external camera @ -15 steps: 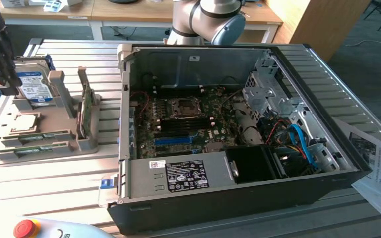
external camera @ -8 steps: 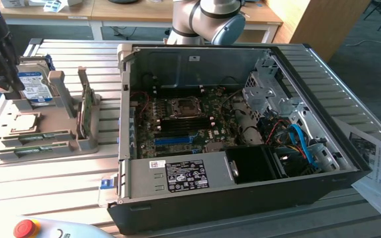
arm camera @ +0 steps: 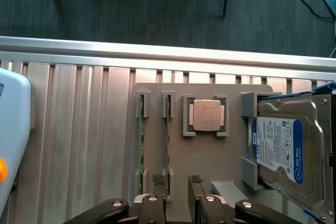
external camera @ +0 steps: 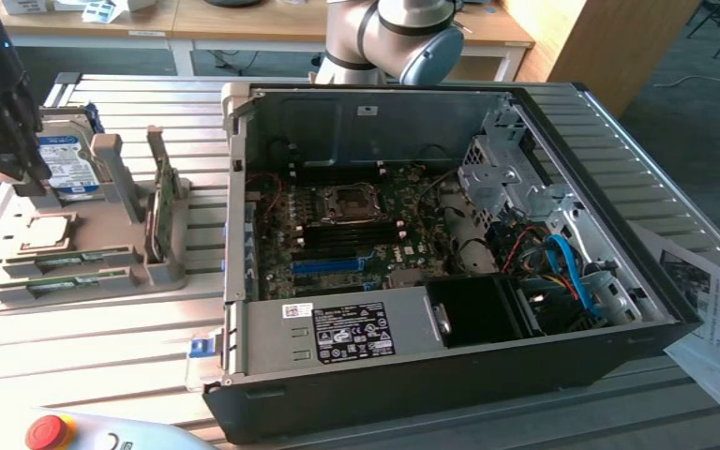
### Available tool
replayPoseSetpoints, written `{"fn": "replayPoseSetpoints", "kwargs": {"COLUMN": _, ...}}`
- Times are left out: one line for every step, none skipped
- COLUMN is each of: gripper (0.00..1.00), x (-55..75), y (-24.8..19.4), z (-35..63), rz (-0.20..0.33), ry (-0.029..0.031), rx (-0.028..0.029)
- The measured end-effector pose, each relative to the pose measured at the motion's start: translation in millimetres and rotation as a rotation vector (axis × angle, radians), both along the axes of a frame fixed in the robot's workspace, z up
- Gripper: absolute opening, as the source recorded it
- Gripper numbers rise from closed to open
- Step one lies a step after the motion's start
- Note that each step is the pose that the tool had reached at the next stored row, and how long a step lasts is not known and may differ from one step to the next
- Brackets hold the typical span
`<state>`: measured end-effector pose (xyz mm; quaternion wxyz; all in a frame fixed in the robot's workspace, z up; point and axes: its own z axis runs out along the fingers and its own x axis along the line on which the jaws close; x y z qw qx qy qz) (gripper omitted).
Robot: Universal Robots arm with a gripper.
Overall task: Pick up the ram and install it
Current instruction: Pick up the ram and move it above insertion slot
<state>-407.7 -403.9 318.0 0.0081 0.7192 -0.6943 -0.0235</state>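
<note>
Two ram sticks stand on edge in slots of the grey tray (arm camera: pixel 157 94). One ram stick (arm camera: pixel 168 145) runs in between my fingertips, close to one finger (arm camera: pixel 157 181). The other ram stick (arm camera: pixel 140 148) lies just outside that finger. In the exterior view these sticks (external camera: pixel 67 258) sit at the tray's near end. My gripper (arm camera: pixel 176 182) hangs open above the tray with nothing in it. It is the dark shape (external camera: pixel 29 173) at the exterior view's far left. The open computer case (external camera: pixel 460 375) shows the motherboard with its black memory slots (external camera: pixel 360 234).
On the tray also rest a silver processor chip (arm camera: pixel 206 115), a blue-labelled hard drive (arm camera: pixel 283 150) and an upright green card (external camera: pixel 160 211). A white pendant with a red button (external camera: pixel 48 431) lies near the front. Printed sheets (external camera: pixel 711 309) lie at the exterior view's right.
</note>
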Motion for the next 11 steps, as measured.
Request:
{"fn": "replayPoseSetpoints", "kwargs": {"gripper": 0.31, "x": 0.0, "y": 0.0, "z": -1.4, "rz": 0.000, "ry": 0.0000, "rx": 0.0000}}
{"fn": "replayPoseSetpoints", "kwargs": {"gripper": 0.31, "x": 0.0, "y": 0.0, "z": -2.8, "rz": 0.000, "ry": 0.0000, "rx": 0.0000}}
{"fn": "replayPoseSetpoints", "kwargs": {"gripper": 0.31, "x": 0.0, "y": 0.0, "z": -4.3, "rz": 0.000, "ry": 0.0000, "rx": 0.0000}}
{"fn": "replayPoseSetpoints", "kwargs": {"gripper": 0.31, "x": -0.1, "y": 0.0, "z": -5.7, "rz": 0.000, "ry": 0.0001, "rx": 0.0000}}
{"fn": "replayPoseSetpoints", "kwargs": {"gripper": 0.31, "x": -0.1, "y": 0.0, "z": -7.0, "rz": 0.000, "ry": 0.0000, "rx": 0.0000}}
{"fn": "replayPoseSetpoints", "kwargs": {"gripper": 0.31, "x": -0.1, "y": 0.0, "z": -8.5, "rz": 0.000, "ry": 0.0000, "rx": 0.0000}}
{"fn": "replayPoseSetpoints", "kwargs": {"gripper": 0.31, "x": -0.2, "y": 0.0, "z": -10.0, "rz": 0.000, "ry": -0.0001, "rx": 0.0001}}
{"fn": "replayPoseSetpoints", "kwargs": {"gripper": 0.31, "x": -0.2, "y": 0.0, "z": -11.5, "rz": 0.000, "ry": 0.0000, "rx": 0.0000}}
{"fn": "replayPoseSetpoints", "kwargs": {"gripper": 0.31, "x": -0.3, "y": 0.0, "z": -13.1, "rz": 0.000, "ry": 0.0000, "rx": 0.0000}}
{"fn": "replayPoseSetpoints", "kwargs": {"gripper": 0.31, "x": -0.3, "y": 0.0, "z": -14.7, "rz": 0.000, "ry": 0.0000, "rx": 0.0000}}
{"fn": "replayPoseSetpoints", "kwargs": {"gripper": 0.31, "x": -0.4, "y": 0.0, "z": -16.3, "rz": 0.000, "ry": 0.0000, "rx": 0.0000}}
